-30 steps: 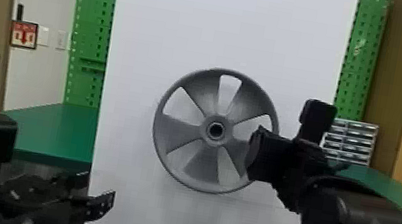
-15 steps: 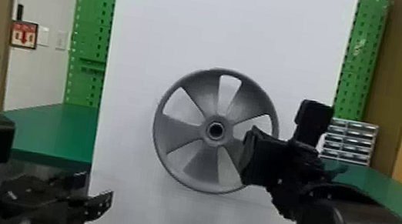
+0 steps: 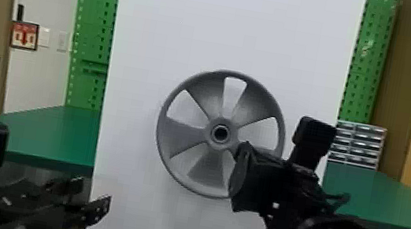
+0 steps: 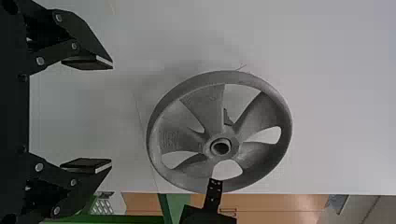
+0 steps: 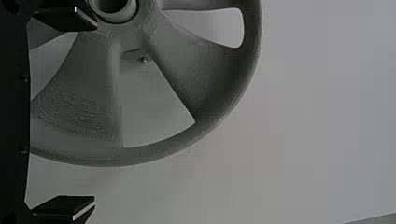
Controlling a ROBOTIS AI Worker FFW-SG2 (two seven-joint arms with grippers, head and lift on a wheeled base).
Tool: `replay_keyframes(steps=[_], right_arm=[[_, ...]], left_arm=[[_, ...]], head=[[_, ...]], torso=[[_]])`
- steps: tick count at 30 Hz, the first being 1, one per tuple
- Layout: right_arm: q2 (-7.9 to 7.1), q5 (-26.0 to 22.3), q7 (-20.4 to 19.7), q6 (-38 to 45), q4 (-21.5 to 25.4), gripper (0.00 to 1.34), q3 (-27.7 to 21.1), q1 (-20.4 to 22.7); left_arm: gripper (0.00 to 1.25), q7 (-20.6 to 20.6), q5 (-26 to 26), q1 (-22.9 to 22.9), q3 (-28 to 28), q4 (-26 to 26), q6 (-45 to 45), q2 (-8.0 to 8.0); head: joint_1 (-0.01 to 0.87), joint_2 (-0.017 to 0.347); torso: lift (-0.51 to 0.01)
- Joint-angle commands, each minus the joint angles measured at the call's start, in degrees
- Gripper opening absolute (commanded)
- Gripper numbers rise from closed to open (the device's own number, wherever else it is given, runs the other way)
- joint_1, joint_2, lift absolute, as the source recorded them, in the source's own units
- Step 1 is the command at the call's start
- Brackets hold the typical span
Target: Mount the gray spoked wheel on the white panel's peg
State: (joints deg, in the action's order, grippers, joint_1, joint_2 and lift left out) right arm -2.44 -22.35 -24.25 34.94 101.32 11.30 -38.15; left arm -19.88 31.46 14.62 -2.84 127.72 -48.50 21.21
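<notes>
In the head view the gray spoked wheel (image 3: 183, 134) is upright against the white panel (image 3: 147, 54), its open hub facing me. My right gripper (image 3: 253, 184) is in front of the wheel's lower right part. The right wrist view has this gripper (image 5: 95, 113) open, one finger near the hub and the other beyond the rim of the wheel (image 5: 187, 84). My left gripper (image 3: 90, 198) is low at the left, apart from the wheel. Its fingers are spread in the left wrist view, the gripper (image 4: 112, 114) facing the wheel (image 4: 261, 116) with nothing between them. Whether a peg is inside the hub, I cannot tell.
Green tables (image 3: 49, 134) extend on both sides behind the panel. A small drawer cabinet (image 3: 357, 145) stands at the back right, near green pegboard (image 3: 367, 71). Through a wheel opening, a small bracket (image 5: 135, 57) is visible in the right wrist view.
My right gripper has shifted left and slightly down across the wheel's front. The left arm has drifted a little to the left. The wheel has stayed in place.
</notes>
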Motion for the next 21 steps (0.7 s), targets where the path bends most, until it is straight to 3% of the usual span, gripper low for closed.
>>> replay_keyframes(steps=[1,21], right_arm=[[-0.19,0.1,0.0,-1.0,1.8,1.34,0.9,3.1],[-3.01,3.5,6.2,-10.0,3.2,1.34,2.8,16.1]], left_arm=[[0.75,-0.2,0.0,-0.3,-0.4,0.1,0.1,-0.29],[0.75,-0.9,-0.3,-1.1,-1.8,0.2,0.7,-1.26]], head=[[0.117,-0.008],[0.117,-0.008]], torso=[[-0.452],[-0.451]])
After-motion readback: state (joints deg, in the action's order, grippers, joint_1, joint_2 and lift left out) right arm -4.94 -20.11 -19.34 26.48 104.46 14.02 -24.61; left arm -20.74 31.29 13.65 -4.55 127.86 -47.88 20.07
